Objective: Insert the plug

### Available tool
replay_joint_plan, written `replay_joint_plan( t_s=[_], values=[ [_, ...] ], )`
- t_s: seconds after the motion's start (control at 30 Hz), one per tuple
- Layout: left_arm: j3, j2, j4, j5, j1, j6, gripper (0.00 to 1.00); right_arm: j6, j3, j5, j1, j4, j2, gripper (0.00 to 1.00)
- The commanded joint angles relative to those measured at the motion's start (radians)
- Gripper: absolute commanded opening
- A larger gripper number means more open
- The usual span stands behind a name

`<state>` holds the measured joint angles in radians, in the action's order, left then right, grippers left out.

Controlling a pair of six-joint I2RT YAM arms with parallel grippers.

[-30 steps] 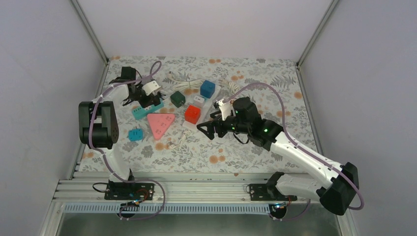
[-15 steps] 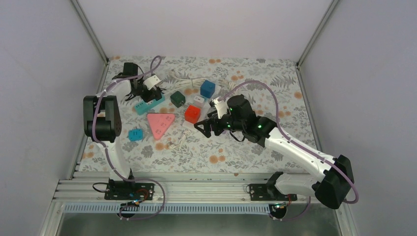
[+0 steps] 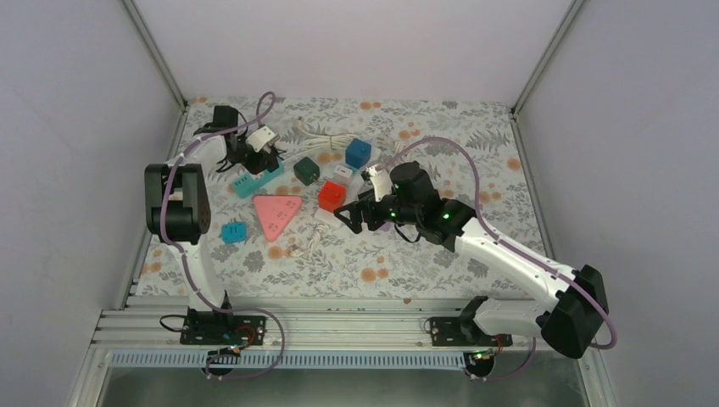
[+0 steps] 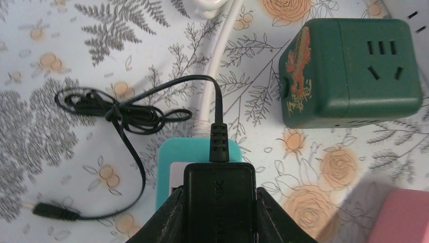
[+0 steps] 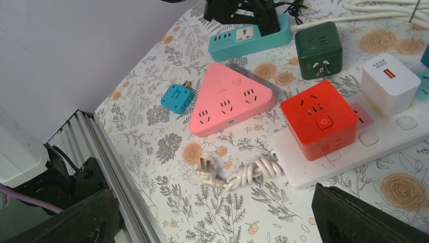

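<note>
My left gripper (image 4: 218, 202) is shut on a black plug adapter (image 4: 218, 195) and holds it over one end of the teal power strip (image 4: 169, 162). Its thin black cable (image 4: 126, 114) trails away over the mat. In the top view this gripper (image 3: 253, 155) is at the far left over the teal strip (image 3: 259, 181). My right gripper (image 3: 354, 219) is open and empty, hovering near the red cube socket (image 3: 331, 196). In the right wrist view its fingers (image 5: 354, 217) frame a coiled white cord plug (image 5: 210, 169).
A dark green cube socket (image 4: 349, 71), a pink triangular socket (image 5: 227, 104), a small blue adapter (image 5: 177, 97), a white USB charger (image 5: 389, 83) on a white strip (image 5: 313, 169), and a blue cube (image 3: 358, 153) lie around. A white cable bundle (image 3: 322, 146) lies at the back.
My left gripper moved away and slightly right with the black adapter, now over the teal strip's far end. My right gripper shifted a little left, toward the red cube.
</note>
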<state>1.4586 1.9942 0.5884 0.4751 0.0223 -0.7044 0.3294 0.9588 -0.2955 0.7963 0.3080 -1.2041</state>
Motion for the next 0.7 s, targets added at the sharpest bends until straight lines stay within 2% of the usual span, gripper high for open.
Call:
replay_joint_plan(
  t_s=[0.0, 0.03, 0.07, 0.1, 0.13, 0.2, 0.3, 0.47, 0.53, 0.67],
  values=[
    [0.055, -0.062, 0.087, 0.074, 0.026, 0.118, 0.33, 0.042, 0.034, 0.035, -0.005, -0.004, -0.021, 0.98],
    [0.075, -0.081, 0.085, 0.088, 0.026, 0.126, 0.45, 0.046, 0.037, 0.031, -0.005, -0.004, -0.020, 0.97],
    [0.096, -0.095, 0.087, 0.092, 0.027, 0.134, 0.62, 0.048, 0.039, 0.026, -0.005, -0.003, -0.018, 0.97],
    [0.118, -0.102, 0.102, 0.090, 0.027, 0.136, 0.93, 0.051, 0.040, 0.022, -0.005, -0.005, -0.012, 0.97],
    [0.141, -0.105, 0.123, 0.085, 0.027, 0.135, 0.99, 0.056, 0.039, 0.019, -0.006, -0.009, -0.007, 0.97],
    [0.161, -0.121, 0.144, 0.066, 0.027, 0.141, 1.00, 0.060, 0.033, 0.016, -0.005, -0.017, 0.007, 0.98],
    [0.120, -0.200, 0.075, 0.003, 0.026, 0.200, 1.00, 0.066, 0.028, 0.024, -0.005, -0.016, 0.018, 0.98],
    [-0.034, -0.403, -0.238, -0.195, 0.027, 0.497, 1.00, 0.102, 0.018, 0.116, -0.006, 0.003, 0.023, 1.00],
    [-0.118, -0.495, -0.346, -0.336, 0.026, 0.603, 1.00, 0.114, 0.015, 0.156, -0.006, 0.016, 0.022, 1.00],
    [-0.205, -0.626, -0.396, -0.600, 0.029, 0.791, 1.00, 0.119, 0.015, 0.213, -0.008, 0.032, 0.021, 1.00]
  ],
)
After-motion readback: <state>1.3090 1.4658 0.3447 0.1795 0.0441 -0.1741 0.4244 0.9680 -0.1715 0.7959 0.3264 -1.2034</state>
